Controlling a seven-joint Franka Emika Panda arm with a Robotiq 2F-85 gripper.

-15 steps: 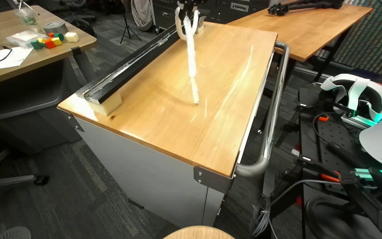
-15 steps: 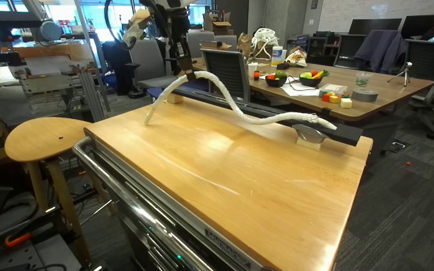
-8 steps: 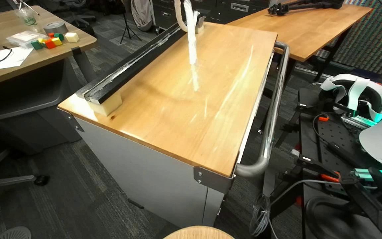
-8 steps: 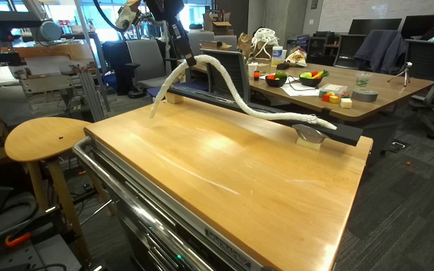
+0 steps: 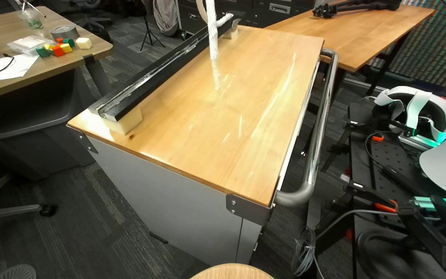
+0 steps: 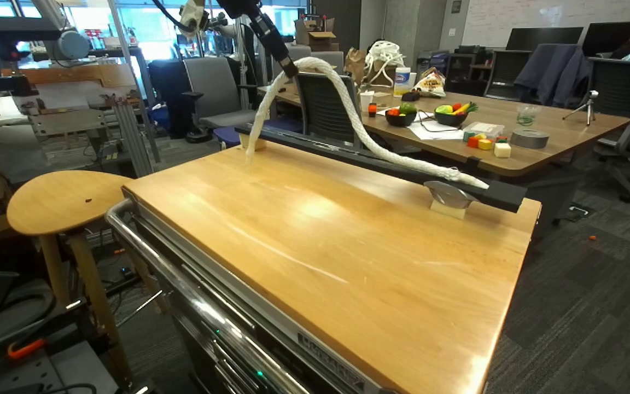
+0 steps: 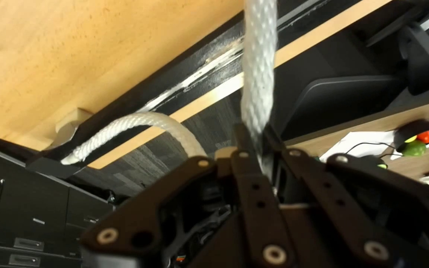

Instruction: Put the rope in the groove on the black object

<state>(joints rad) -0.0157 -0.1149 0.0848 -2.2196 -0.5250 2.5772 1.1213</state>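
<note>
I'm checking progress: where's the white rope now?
High and central in an exterior view, the white rope arches through the end effector, right end on the black rail, left end pointing down.

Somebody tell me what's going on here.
A robot's pincer grips the white braided rope partway along and holds it up in an arch. One end lies on the black rail, near the rail's tip; whether it sits in the groove is hard to tell. The other end hangs down over the wooden tabletop. Most of the rope is not yet in the groove.
</note>
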